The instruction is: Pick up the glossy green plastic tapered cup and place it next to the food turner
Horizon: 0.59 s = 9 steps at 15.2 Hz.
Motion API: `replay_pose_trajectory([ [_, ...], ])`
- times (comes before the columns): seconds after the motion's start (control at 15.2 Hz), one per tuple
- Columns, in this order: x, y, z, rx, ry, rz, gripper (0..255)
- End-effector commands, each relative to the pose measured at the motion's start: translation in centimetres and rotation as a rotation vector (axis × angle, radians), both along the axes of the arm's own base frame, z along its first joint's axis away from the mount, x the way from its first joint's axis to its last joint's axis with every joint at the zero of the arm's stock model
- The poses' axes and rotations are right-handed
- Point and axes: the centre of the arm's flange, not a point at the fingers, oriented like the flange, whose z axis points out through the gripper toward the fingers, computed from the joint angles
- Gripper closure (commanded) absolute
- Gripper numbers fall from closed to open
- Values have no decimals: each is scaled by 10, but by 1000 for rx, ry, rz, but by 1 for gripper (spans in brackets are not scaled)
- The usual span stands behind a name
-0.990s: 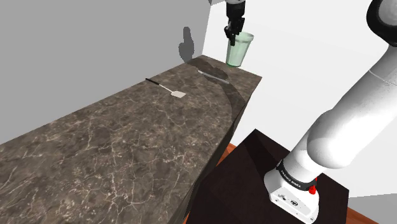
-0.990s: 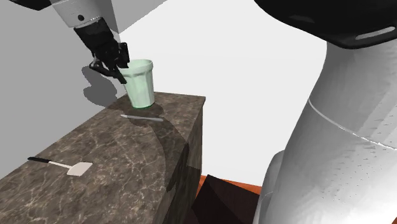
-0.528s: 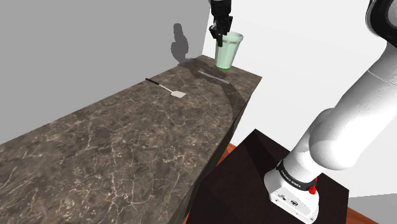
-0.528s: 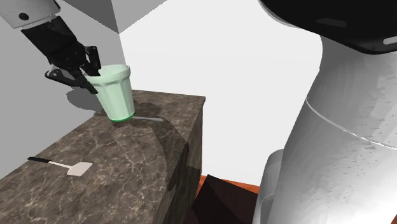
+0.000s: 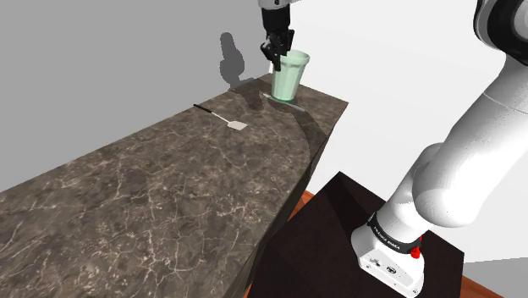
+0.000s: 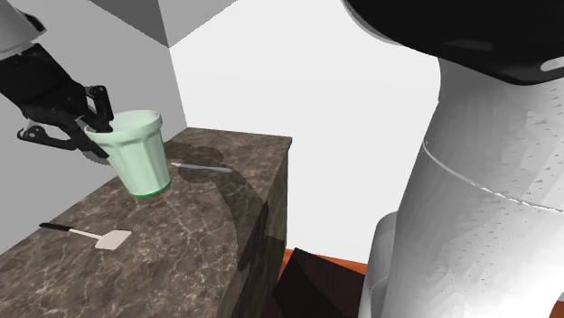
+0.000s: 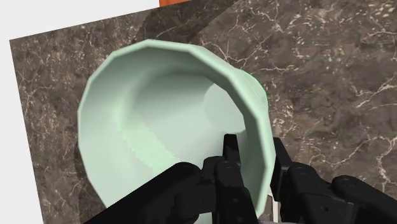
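the gripper is clamped on the rim of the pale green cup — one finger inside the wall and one outside, as the wrist view shows. in the second exterior view the cup hangs at centre left of the frame, leaning slightly, its base low over the dark marbled counter. whether it touches the counter i cannot tell.

over the last second the cup has travelled. in the shoulder view it has slid left along the top of the frame, from by the counter's far corner to over the surface. in the second exterior view it has come down and left, past the thin grey utensil, which has not moved. the food turner, at the lower left of that frame, has stayed put too.

so the carry looks well along — the gap to the turner has shrunk, though the two are not yet side by side. i judge it needs a little more travel, then a gentle lowering. the rim grip could let the cup tip on landing.
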Motion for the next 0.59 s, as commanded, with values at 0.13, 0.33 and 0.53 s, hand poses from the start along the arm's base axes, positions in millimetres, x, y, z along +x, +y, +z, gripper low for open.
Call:
replay_pose_trajectory([
  [0.13,0,0,-20,0,-1,0,255],
  [0.33,0,0,-36,0,-1,0,255],
  [0.53,0,0,-52,0,-1,0,255],
])
